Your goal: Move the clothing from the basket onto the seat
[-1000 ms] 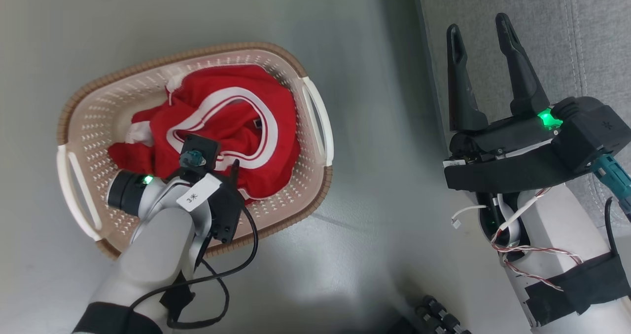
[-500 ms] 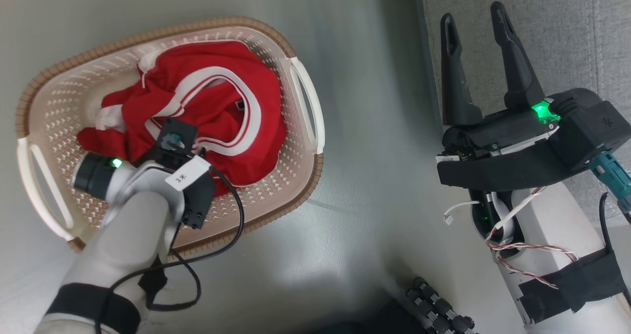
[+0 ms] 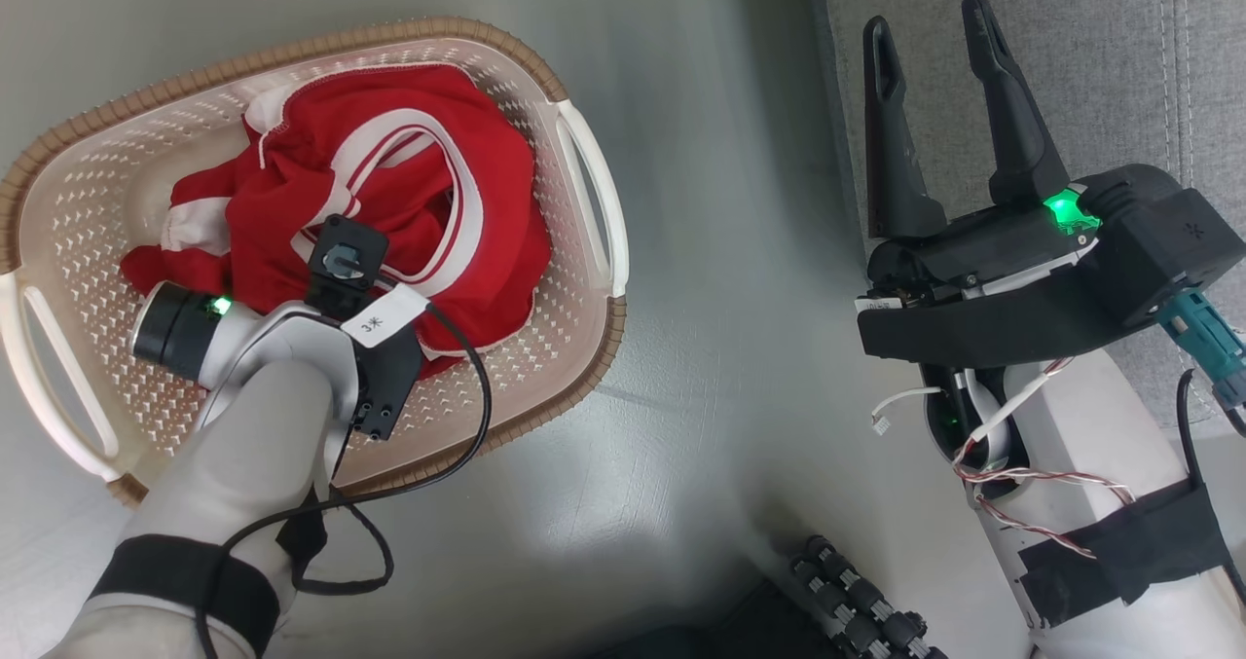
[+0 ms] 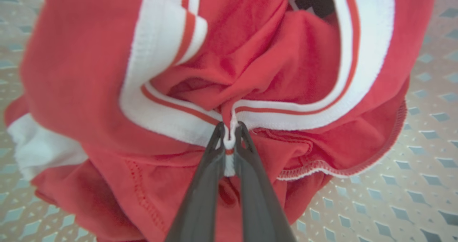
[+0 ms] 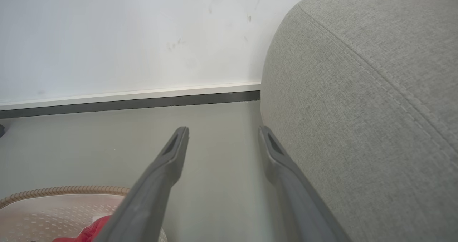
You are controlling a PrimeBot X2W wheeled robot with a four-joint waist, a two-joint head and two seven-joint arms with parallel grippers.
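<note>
The clothing (image 3: 389, 201) is lying bunched inside the basket (image 3: 545, 367). It is red soft fabric, and white stripe trim is looping across its top. One fold of that trim is standing drawn up into a narrow pleat. The basket is cream-white and perforated, with a brown rim and white side handles. It is sitting upright on the floor (image 3: 730, 347). The seat (image 3: 1119, 55) is grey woven upholstery with a rounded edge and stitched seams. It is standing apart from the basket, beyond the basket's right-hand handle.
</note>
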